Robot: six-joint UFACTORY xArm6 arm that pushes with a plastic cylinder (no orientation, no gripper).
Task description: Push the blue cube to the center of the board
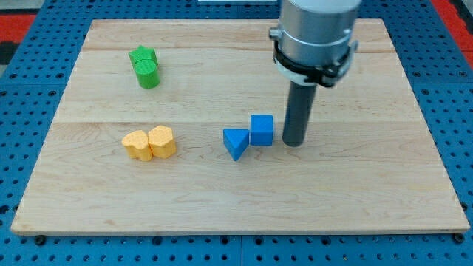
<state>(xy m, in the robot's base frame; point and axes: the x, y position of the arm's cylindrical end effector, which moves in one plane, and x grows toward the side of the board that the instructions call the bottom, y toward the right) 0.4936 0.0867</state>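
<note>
Nearest the view's bottom, the pale wooden worktop [244, 210] lies bare along its front edge, resting on a blue pegboard [22, 148]. Next back, at about 8 o'clock from the board's middle, sit two yellow blocks [149, 143], one a rounded heart and the other an angular hexagon, touching side by side. Right at the middle stands a blue triangular block [236, 142], and touching its 2 o'clock corner is the blue cube [261, 129] — already close to the board's centre, just toward the view's right of it. The tip [294, 142] of the dark rod stands on the wood at 3 o'clock from the blue cube, just beside it with a thin gap showing between them. There is no pincer on this arm — only the rod, rising into a grey cylindrical housing [314, 37] at the view's top. Farthest back, at 10 o'clock, two green blocks [145, 66] huddle together, one partly behind the other; their exact shapes are hard to make out.
</note>
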